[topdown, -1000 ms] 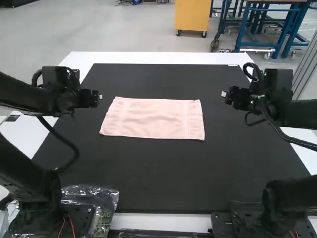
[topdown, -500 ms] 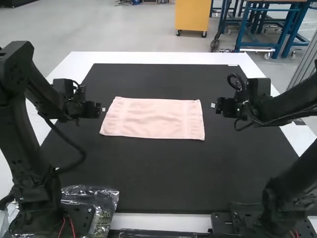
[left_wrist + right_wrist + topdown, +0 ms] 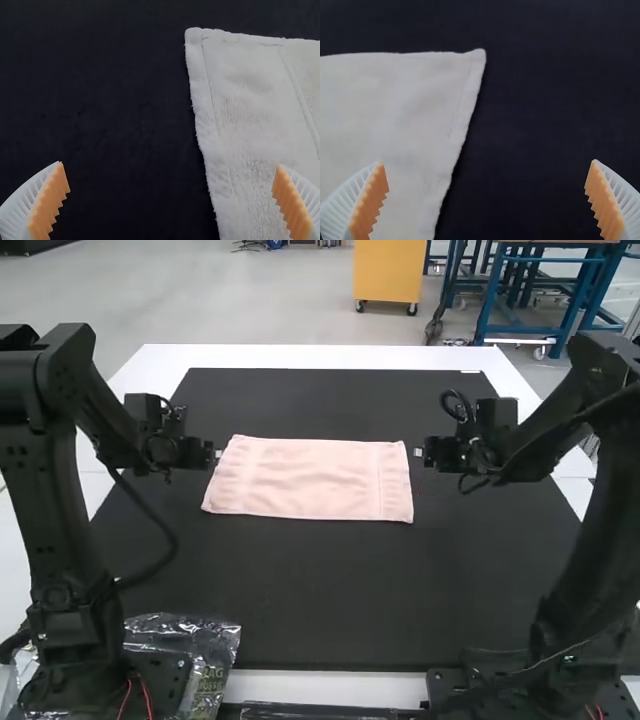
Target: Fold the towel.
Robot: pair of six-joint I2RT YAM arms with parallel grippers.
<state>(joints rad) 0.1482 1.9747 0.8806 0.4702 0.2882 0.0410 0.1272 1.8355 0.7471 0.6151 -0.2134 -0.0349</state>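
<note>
A pale pink towel (image 3: 310, 478) lies flat as a wide rectangle on the black mat. In the high view my left gripper (image 3: 215, 453) is at the towel's left edge, and my right gripper (image 3: 420, 452) is just beside its right edge. The left wrist view shows my left gripper (image 3: 170, 200) open, one finger over the towel (image 3: 250, 110) and the other over the mat. Seen from the right wrist, my right gripper (image 3: 487, 200) stands open across the towel's (image 3: 395, 115) side edge. Neither holds any cloth.
The black mat (image 3: 330, 590) covers most of the white table (image 3: 320, 357). A clear plastic bag (image 3: 205, 645) lies at the near left, by the left arm's base.
Both grippers have moved inward toward the towel's side edges, the left one rightward and the right one leftward. The towel has not moved.
</note>
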